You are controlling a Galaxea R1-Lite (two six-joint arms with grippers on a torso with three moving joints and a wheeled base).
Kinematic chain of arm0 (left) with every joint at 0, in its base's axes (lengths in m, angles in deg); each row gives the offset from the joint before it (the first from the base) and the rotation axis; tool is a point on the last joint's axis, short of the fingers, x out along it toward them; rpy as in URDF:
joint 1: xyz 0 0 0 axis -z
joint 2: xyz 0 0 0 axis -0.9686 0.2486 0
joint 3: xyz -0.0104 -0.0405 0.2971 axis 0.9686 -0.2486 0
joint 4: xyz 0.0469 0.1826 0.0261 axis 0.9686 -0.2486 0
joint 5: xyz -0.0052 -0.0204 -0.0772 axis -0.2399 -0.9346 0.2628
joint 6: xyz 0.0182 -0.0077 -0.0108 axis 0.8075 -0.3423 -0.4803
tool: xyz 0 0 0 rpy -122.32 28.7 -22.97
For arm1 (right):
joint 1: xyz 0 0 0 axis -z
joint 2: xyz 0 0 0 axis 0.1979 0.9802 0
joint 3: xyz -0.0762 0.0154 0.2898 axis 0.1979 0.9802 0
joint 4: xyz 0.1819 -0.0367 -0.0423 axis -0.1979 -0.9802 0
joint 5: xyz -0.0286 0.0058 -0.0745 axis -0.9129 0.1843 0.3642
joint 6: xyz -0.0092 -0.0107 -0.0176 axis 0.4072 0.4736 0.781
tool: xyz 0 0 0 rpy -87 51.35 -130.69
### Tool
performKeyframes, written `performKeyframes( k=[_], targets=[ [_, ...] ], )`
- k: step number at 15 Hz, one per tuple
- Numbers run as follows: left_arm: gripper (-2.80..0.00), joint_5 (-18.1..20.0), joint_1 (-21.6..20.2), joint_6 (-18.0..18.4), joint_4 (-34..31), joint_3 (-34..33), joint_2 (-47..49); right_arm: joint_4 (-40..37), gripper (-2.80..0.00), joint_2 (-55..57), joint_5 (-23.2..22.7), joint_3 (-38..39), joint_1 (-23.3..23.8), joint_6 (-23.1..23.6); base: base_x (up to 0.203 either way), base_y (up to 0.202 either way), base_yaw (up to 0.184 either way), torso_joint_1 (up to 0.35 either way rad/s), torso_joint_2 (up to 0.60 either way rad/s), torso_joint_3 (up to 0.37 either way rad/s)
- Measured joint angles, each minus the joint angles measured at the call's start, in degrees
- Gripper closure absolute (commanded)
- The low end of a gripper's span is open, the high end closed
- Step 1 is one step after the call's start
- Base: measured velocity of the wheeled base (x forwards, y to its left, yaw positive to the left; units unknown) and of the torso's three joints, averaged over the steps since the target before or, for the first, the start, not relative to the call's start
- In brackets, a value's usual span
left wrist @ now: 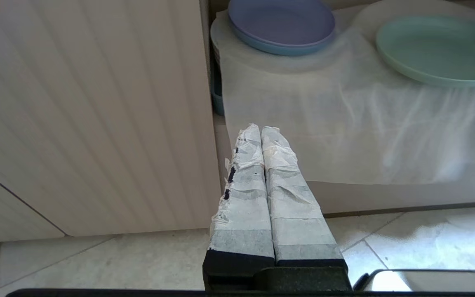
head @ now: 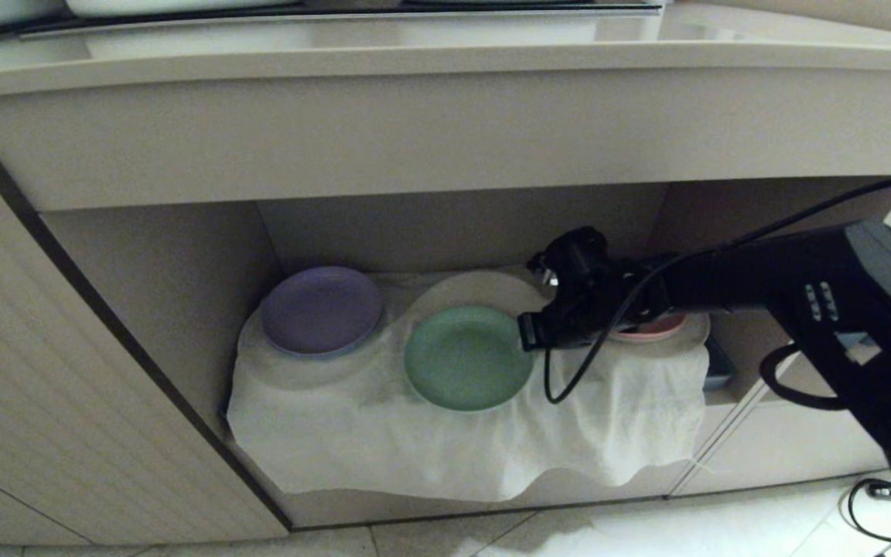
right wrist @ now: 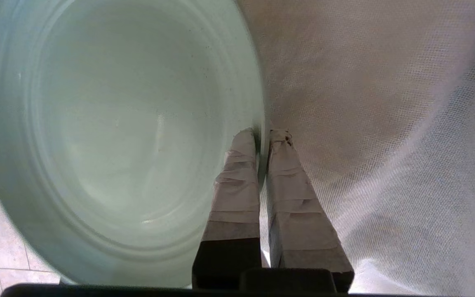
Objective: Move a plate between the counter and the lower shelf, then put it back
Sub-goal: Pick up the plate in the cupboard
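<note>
— Three plates on the lower shelf [head: 182, 271], as I count them from the head camera: a round lilac plate [head: 322, 309] towards the left edge, the round mint-green matte plate [head: 467, 357] in the middle at the front edge, and a pink plate [head: 650, 329] near the right end, mostly hidden behind my arm. All sit on a white gauzy cloth [head: 384, 433] that hangs over the shelf's front edge.

— Where is your right pincer?

— My right pincer [head: 527, 333] reaches in from the right and has the green plate's right rim. In the right wrist camera its taped fingers [right wrist: 237, 181] are pinched narrow, one on the inside of the rim and one on the outside, with the rim between them.

— Is the plate lifted?

— I cannot tell; it lies level over the cloth.

— And the left?

— My left pincer [left wrist: 262, 134] is parked low outside the shelf, near the ribbed cream cabinet door [left wrist: 85, 115] and above the pale tiled floor [left wrist: 97, 264], its two taped fingers pressed together on nothing.

— The bench?

— The long beige-cream bench [head: 445, 54] runs above the shelf; the green plate is below it.
</note>
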Motion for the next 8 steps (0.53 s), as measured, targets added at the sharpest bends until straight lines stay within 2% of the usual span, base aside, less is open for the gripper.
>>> performKeyframes(
  k=[8],
  targets=[
    [0.0,0.0,0.0,-0.03,-0.02,0.02,0.0,-1.88,0.0,-0.64,1.5,0.11,0.06,0.0,0.0,0.0,0.0,0.0,0.0,0.0]
  ],
)
